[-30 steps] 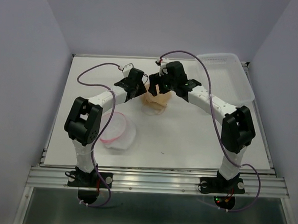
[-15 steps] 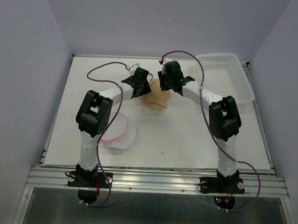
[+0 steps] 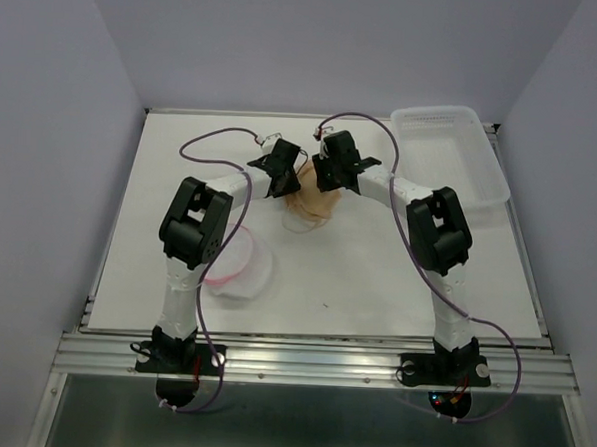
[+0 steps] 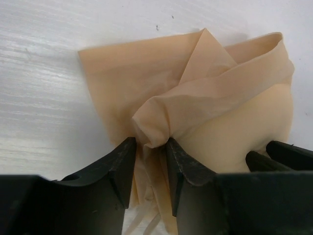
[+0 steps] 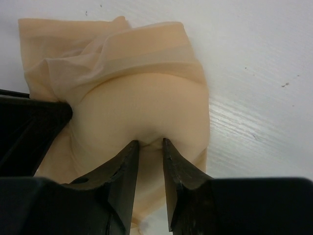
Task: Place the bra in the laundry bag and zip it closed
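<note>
The peach bra [image 3: 310,201] lies crumpled on the white table at the back centre, between my two grippers. My left gripper [image 3: 284,179] is at its left side. In the left wrist view the left gripper [image 4: 149,142] is shut on a bunched fold of the bra [image 4: 220,122]. My right gripper [image 3: 328,175] is at its right side. In the right wrist view the right gripper [image 5: 150,142] pinches the padded cup of the bra [image 5: 142,98]. The laundry bag [image 3: 238,263], white mesh with a pink rim, lies near the left arm, apart from the bra.
A clear-white plastic basket tray [image 3: 450,156] stands at the back right corner. The left arm's elbow [image 3: 193,223] rises just behind the laundry bag. Purple cables loop over both arms. Grey walls close in the table on three sides.
Both arms have folded inward and their grippers have come down and closed on the bra from either side. The bra and the laundry bag stay in about the same place.
</note>
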You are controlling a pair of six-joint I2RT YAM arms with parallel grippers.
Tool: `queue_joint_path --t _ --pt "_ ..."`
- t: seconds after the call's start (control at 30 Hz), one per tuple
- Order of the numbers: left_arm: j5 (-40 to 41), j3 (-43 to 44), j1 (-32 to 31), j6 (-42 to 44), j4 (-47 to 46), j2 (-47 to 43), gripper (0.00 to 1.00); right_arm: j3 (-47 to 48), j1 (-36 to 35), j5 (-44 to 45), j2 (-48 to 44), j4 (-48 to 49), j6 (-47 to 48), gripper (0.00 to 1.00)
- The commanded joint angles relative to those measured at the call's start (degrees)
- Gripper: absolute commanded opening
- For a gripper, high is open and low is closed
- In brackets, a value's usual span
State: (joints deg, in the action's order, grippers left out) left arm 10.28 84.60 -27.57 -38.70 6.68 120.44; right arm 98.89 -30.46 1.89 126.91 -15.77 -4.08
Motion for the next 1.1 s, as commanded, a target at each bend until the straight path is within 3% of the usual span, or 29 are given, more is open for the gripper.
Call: queue_joint_path --t 0.0,0.17,0.3,0.47,0.57,0.63,0.7,0.93,1.07 --pt "-0.5 3.8 0.2 1.8 0.4 1.8 0.37 0.1 -0.4 4.5 -1.9 -0.1 -1.2 0.35" --pt "-2.7 8.9 0.0 3.3 0.2 4.3 0.25 -1.5 -0.4 11.4 -9.0 -0.1 -1.9 0.42" --pt "-3.8 14.3 -1.4 5.4 0.1 6.4 0.24 -2.6 -0.4 19.8 -14.0 0.1 -2.3 0.43" --pt "-4.0 17.4 -2.6 6.1 0.8 7.6 0.27 -5.9 0.1 20.9 -18.6 0.5 -3.5 0.45" --pt "-3.0 17.8 -2.6 6.7 2.0 6.5 0.37 -7.9 0.1 17.8 -20.9 0.7 -3.2 0.52" --pt "-1.1 17.8 -2.5 7.5 4.5 4.3 0.50 -8.7 0.1 15.9 -22.6 0.9 -3.2 0.53" --pt "0.6 17.1 -2.6 8.4 5.6 1.9 0.52 -10.1 0.1 12.1 -23.8 1.0 -3.0 0.55" --pt "8.2 2.9 -1.6 8.4 6.5 -18.7 0.99 -21.3 0.1 -6.4 -32.2 6.4 -0.4 0.68" --pt "16.2 -5.1 1.4 2.7 14.9 -28.0 0.99 -24.8 0.1 -15.2 -33.4 9.5 -3.6 0.79"
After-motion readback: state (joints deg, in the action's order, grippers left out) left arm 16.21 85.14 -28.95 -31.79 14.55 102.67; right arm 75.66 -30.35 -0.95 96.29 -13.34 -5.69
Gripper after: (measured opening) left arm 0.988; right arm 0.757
